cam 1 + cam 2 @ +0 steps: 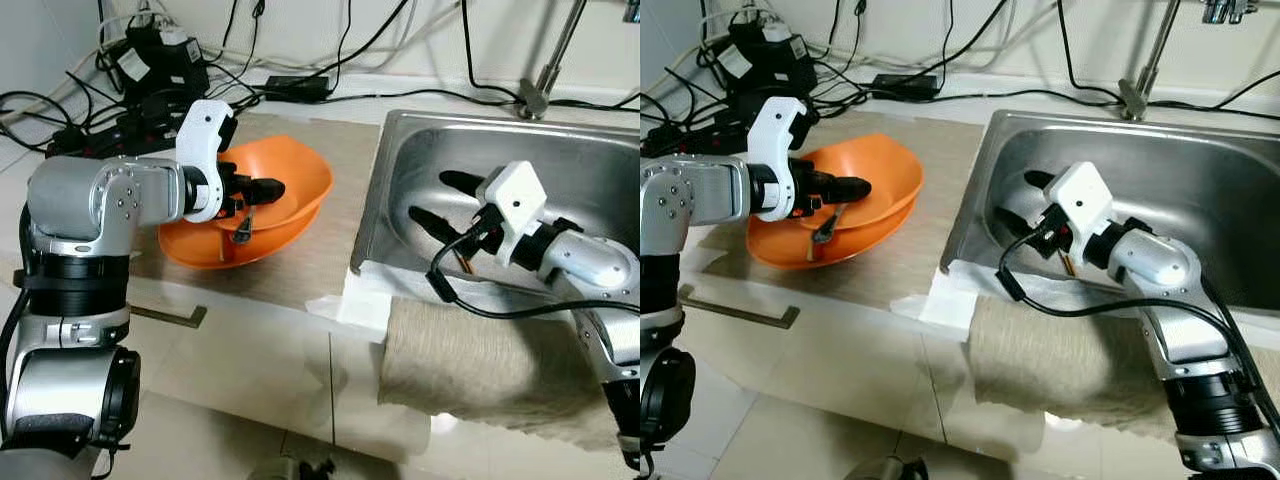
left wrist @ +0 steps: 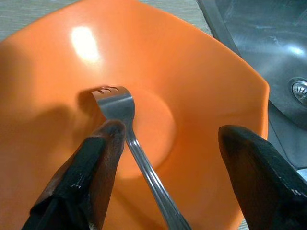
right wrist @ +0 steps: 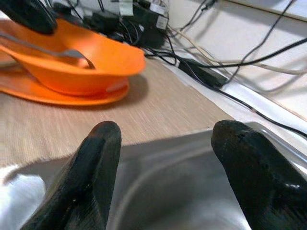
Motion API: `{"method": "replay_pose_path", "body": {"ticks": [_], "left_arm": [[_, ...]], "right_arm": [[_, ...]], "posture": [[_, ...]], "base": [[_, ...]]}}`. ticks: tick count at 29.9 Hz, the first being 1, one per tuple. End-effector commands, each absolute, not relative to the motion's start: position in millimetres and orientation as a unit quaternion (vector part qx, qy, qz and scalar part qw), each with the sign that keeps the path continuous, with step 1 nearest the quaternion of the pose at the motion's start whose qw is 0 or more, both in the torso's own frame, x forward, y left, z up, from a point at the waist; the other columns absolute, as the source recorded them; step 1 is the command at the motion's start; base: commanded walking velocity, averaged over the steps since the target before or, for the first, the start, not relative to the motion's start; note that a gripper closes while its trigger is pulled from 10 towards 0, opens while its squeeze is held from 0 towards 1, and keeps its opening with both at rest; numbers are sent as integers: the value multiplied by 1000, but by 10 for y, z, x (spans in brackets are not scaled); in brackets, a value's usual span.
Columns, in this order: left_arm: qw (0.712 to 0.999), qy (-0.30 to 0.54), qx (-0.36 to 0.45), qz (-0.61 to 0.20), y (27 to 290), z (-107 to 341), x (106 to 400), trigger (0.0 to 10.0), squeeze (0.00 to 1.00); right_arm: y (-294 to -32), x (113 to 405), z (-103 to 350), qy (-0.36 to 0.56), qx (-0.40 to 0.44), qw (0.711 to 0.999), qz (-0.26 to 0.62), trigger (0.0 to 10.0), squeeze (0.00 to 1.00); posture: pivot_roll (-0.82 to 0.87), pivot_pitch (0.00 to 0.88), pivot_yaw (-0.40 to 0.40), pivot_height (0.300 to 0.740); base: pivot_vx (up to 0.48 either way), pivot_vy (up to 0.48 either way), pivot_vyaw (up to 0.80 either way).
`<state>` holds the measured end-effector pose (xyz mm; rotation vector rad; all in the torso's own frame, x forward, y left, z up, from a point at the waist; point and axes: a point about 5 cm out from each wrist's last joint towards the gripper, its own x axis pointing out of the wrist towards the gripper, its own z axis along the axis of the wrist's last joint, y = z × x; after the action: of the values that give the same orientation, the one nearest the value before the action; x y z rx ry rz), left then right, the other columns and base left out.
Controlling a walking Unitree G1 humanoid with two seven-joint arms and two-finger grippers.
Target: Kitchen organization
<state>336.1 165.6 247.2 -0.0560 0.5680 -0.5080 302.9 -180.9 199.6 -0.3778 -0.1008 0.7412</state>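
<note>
My left gripper (image 2: 163,158) sits spread wide over the orange bowl (image 1: 300,185), with one finger right at the bowl's rim. A fork (image 2: 122,112) lies in the bowl, its tines beside one finger and its handle end cut off from my view. My right gripper (image 3: 168,158) hangs empty and wide apart above the sink (image 1: 400,150), near the wall facing the bowl.
</note>
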Motion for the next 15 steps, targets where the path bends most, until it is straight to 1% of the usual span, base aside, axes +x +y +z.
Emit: {"method": "replay_pose_path", "body": {"ticks": [1,9,15], "left_arm": [[931,274,-24,-241,1700,2506,3353,10000,0],[918,298,-27,-260,1670,2466,3327,10000,0],[914,308,-21,-262,1659,2418,3334,10000,0]], "right_arm": [[-1807,3047,2025,-54,-181,912,364,10000,0],[-1803,3057,1988,-53,-172,917,357,10000,0],[-1784,3056,1975,-53,-166,919,355,10000,0]], "posture": [[-10,0,77,740],[-8,0,87,740],[-7,0,91,740]], "base": [[0,0,0],[0,0,0],[0,0,0]]}}
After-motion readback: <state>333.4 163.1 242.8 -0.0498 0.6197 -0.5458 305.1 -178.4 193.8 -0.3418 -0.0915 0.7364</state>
